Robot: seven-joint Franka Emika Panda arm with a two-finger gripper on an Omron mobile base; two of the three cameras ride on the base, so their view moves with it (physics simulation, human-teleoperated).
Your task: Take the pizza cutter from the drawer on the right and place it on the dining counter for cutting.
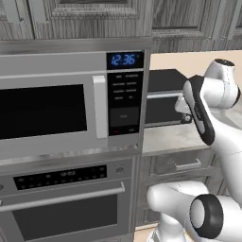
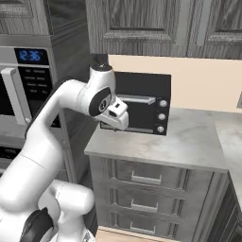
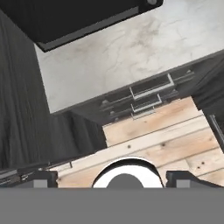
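My gripper (image 3: 113,178) hangs open above the floor in front of the left end of a grey worktop, its dark fingertips (image 3: 43,177) spread wide with nothing between them. In the right base view the hand (image 2: 116,118) sits just in front of the black toaster oven. Below the worktop is a stack of grey wood-grain drawers with silver bar handles, all shut; the top drawer (image 2: 146,177) (image 1: 188,163) (image 3: 151,85) lies under and ahead of the hand. The pizza cutter is hidden. The dining counter is out of view.
A black toaster oven (image 2: 142,108) (image 1: 163,101) stands at the back of the grey marbled worktop (image 2: 189,137) (image 3: 122,52). To the left are a built-in microwave (image 1: 52,108) and a wall oven (image 1: 66,208). Wall cabinets (image 2: 156,23) hang above. The floor (image 3: 153,131) is wood.
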